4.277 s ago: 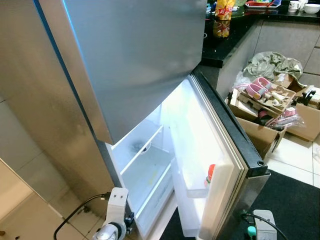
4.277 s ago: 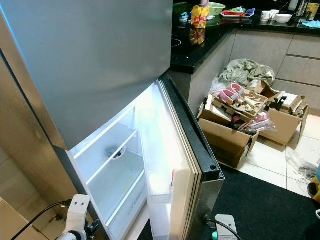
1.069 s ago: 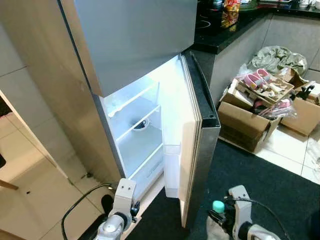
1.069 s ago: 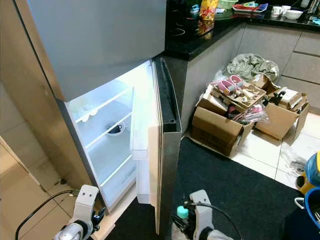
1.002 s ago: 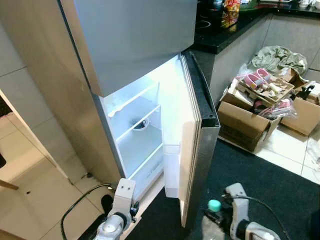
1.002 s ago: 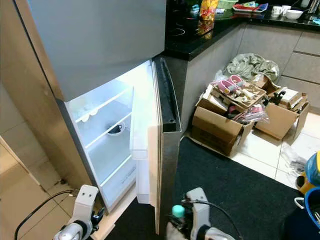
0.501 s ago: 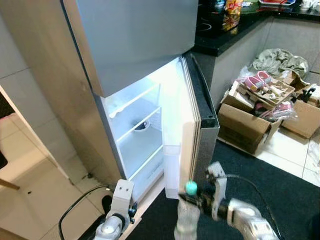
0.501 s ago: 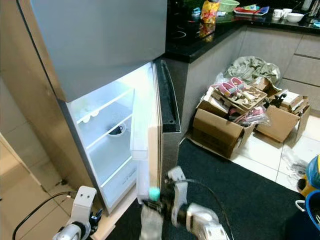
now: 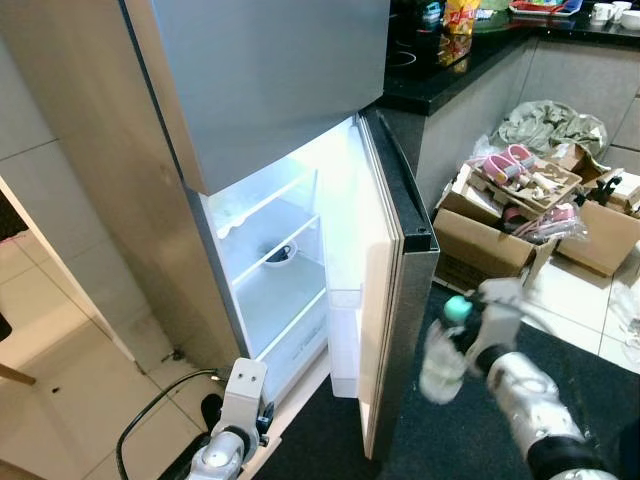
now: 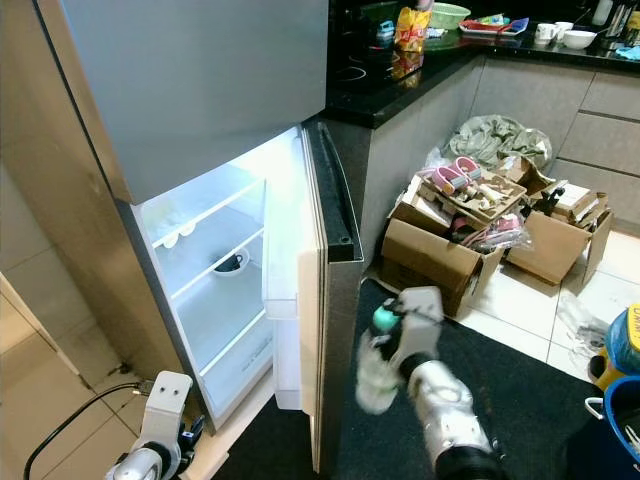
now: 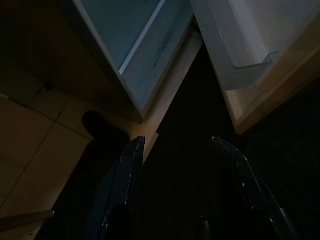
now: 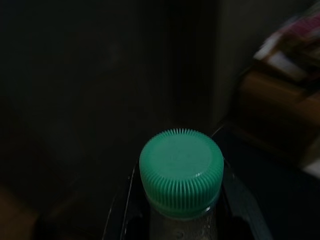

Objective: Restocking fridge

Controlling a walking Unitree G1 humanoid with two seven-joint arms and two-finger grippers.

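Note:
The fridge (image 9: pixel 270 90) stands with its lower door (image 9: pixel 385 240) swung open and the lit white shelves (image 9: pixel 275 255) showing. A small dark bowl (image 9: pixel 280 252) sits on the bottom shelf. My right gripper (image 9: pixel 470 335) is shut on a clear bottle (image 9: pixel 443 350) with a green cap (image 12: pixel 181 170). It holds the bottle upright to the right of the door's outer face, above the black mat (image 9: pixel 590 370). My left gripper (image 11: pixel 176 142) hangs low and open near the fridge's bottom corner, with nothing between its fingers.
Open cardboard boxes (image 9: pixel 505 225) full of shoes and clutter stand on the tiled floor at the right. A black counter (image 9: pixel 440 70) adjoins the fridge. A black cable (image 9: pixel 160 420) loops in the air from my left wrist. A yellow and blue container (image 10: pixel 625 350) sits at the far right.
My right arm has lifted the bottle from low down, swung it in front of the door's edge, then carried it right and up beside the door's outer face. The left arm moved a short way.

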